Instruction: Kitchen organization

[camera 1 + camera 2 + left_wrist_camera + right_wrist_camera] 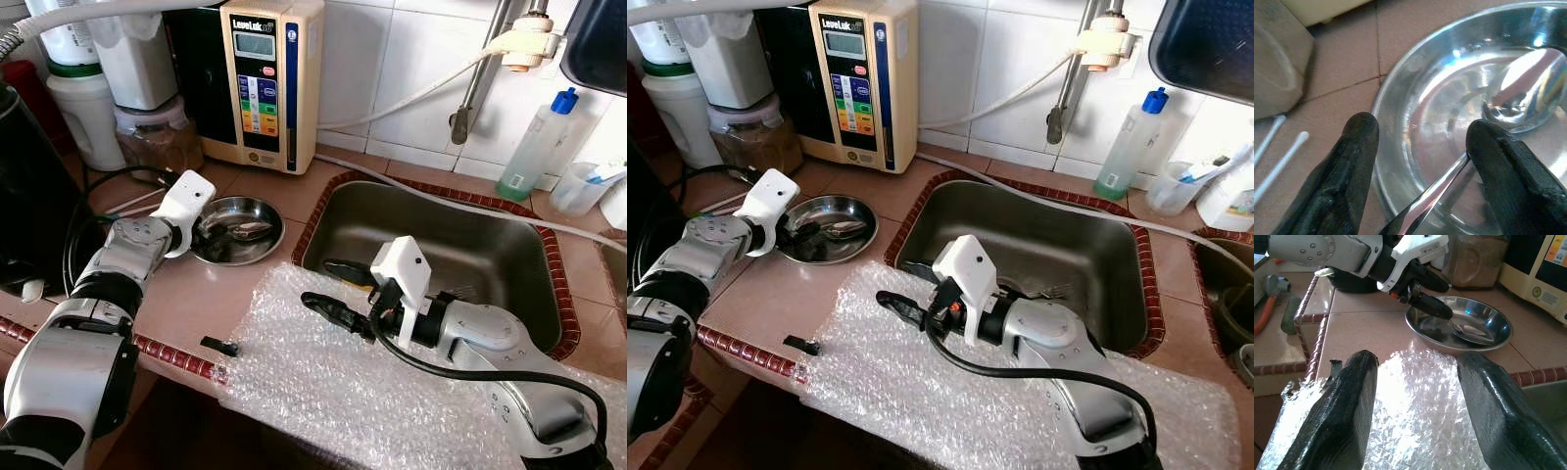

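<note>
Left gripper [223,233] sits at the near rim of the steel bowl [263,211], fingers spread, straddling the spoon handle. Nothing clamped yet; in the left wrist view one finger [1506,171] is just touching the handle and the other [1347,161] is outside the rim. Spoon [1488,127] lies inside the bowl, scoop toward the middle, handle slanting up over the rim. That overhang is probably why the approach is low and from the handle side: it's the only part with clearance for a finger under it.

Right gripper [333,289] hovers over the bubble wrap [323,382], fingers apart, empty, pointing toward the bowl. Looks like standby, not working.

Bubble wrap covers the front edge of the desk [186,294] by the sink [470,245], likely as a padded drop zone.

Small black piece [220,346] lies on the desk edge just beside the wrap; can't tell what it is.

Risk, as I read it: thin, shiny handle on a curved rim may slip or tip the bowl when the fingers close.
</note>
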{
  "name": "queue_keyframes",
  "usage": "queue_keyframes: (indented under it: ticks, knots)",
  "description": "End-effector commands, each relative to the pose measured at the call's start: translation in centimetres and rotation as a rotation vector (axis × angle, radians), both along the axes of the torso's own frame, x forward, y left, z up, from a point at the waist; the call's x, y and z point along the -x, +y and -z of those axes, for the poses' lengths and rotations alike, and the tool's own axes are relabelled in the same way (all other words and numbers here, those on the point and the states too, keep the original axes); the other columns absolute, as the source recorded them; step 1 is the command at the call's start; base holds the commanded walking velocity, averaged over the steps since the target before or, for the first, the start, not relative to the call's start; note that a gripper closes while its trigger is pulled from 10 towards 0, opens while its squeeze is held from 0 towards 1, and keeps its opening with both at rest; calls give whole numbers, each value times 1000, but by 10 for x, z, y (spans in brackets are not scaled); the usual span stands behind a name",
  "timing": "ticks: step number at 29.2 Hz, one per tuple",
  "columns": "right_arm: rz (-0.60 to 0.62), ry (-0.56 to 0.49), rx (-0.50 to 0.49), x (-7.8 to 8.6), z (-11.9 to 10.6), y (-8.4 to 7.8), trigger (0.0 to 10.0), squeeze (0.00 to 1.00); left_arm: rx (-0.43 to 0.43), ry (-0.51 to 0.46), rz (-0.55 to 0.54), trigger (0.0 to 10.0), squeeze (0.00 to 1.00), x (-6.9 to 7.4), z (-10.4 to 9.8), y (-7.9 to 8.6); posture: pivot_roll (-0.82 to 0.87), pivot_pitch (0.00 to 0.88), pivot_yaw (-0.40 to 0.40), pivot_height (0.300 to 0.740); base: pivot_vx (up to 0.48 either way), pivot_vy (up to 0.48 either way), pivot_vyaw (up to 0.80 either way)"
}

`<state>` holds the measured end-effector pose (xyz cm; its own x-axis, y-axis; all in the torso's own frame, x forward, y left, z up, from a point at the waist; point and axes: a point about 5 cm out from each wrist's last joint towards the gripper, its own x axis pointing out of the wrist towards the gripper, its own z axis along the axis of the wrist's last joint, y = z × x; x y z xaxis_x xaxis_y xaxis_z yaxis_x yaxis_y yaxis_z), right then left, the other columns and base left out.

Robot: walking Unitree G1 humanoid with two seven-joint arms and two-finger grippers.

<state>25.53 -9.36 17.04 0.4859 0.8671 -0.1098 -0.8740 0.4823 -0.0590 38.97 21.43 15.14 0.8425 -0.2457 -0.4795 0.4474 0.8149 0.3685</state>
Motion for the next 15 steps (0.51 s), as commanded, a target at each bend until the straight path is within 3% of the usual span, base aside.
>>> queue_keyframes:
  ticks: [1,15]
  knots:
    - [-7,-11,7,1,-2,0,10000,0,-24,58,6,0,0,2,5,2,-14,0,24,740,0,0,0]
    - [9,-17,7,-1,-3,-2,10000,0,-39,125,56,0,0,4,9,-3,-12,0,27,740,0,0,0]
